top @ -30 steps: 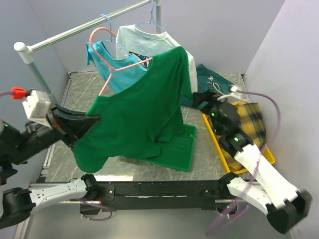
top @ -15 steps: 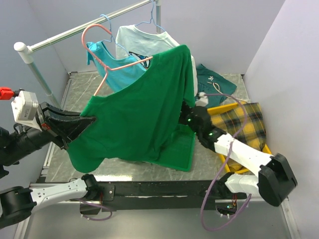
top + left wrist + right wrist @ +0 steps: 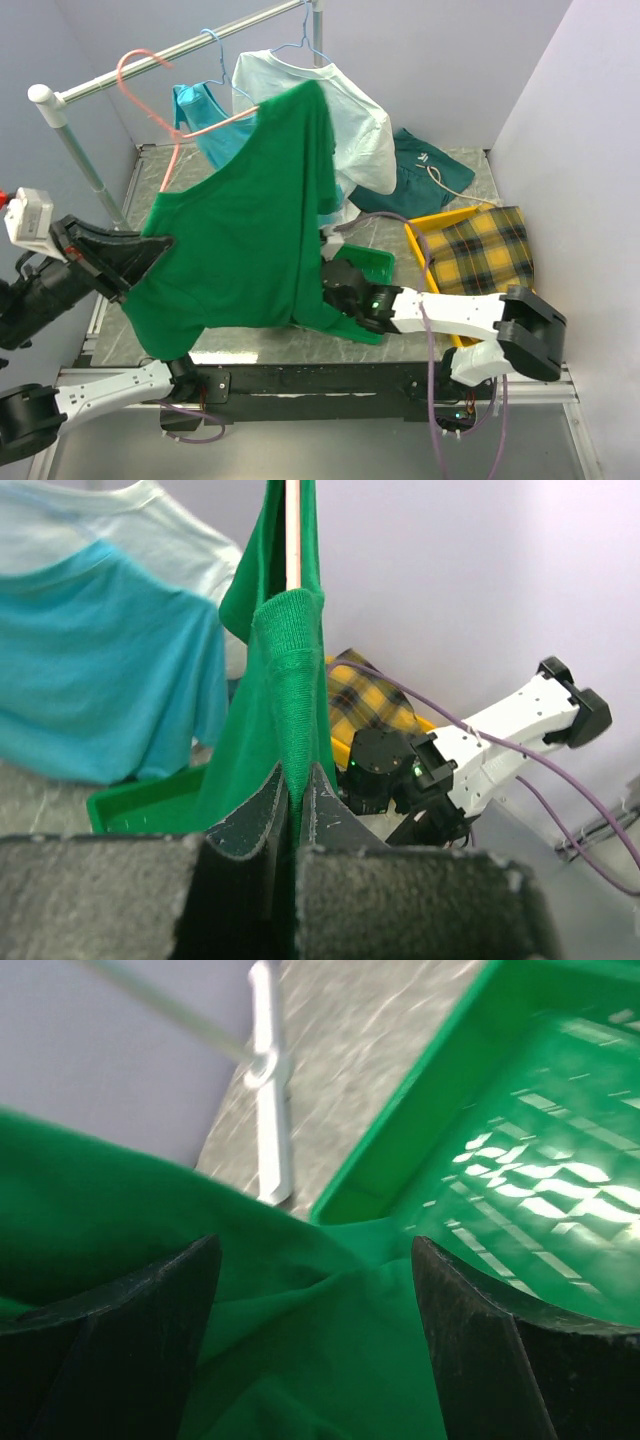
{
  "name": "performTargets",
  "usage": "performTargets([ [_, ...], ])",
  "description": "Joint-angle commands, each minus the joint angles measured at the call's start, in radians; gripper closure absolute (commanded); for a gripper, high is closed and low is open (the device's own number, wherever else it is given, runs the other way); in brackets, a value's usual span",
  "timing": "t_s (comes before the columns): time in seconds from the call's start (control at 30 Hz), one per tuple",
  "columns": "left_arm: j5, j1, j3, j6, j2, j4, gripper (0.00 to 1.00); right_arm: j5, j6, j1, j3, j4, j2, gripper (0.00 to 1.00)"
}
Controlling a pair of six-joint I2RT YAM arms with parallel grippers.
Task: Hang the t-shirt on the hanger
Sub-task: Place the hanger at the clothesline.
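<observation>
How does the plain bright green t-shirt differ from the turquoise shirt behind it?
The plain bright green t-shirt sits on a thin pink wire hanger and is pulled out slantwise, one edge pinched in the shut left gripper. The turquoise shirt hangs loose from a light-blue wire hanger on the metal rail, with no gripper on it. Both are short-sleeved tops on wire hangers.

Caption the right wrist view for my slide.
Open right pincer above folds of the green t-shirt, beside a green tray corner.

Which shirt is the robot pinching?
The bright green t-shirt, clamped in the left gripper. The turquoise shirt and white shirt just hang from the rail.
</observation>
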Motion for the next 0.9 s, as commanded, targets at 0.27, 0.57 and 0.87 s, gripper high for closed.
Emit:
performTargets([
  [0.27, -0.177, 0.0, -0.037, -0.117, -0.137, -0.043, 0.99, -0.072, -0.012, 0.093, 0.209, 0.094, 0.179, 0.16],
  [0.57, -0.274, 0.002, -0.053, -0.137, -0.209, -0.072, 0.99, -0.069, -0.026, 0.105, 0.284, 0.057, 0.244, 0.16],
  [0.87, -0.39, 0.002, -0.178, -0.158, -0.267, -0.018, 0.99, -0.059, -0.041, 0.102, 0.324, 0.022, 0.28, 0.15],
])
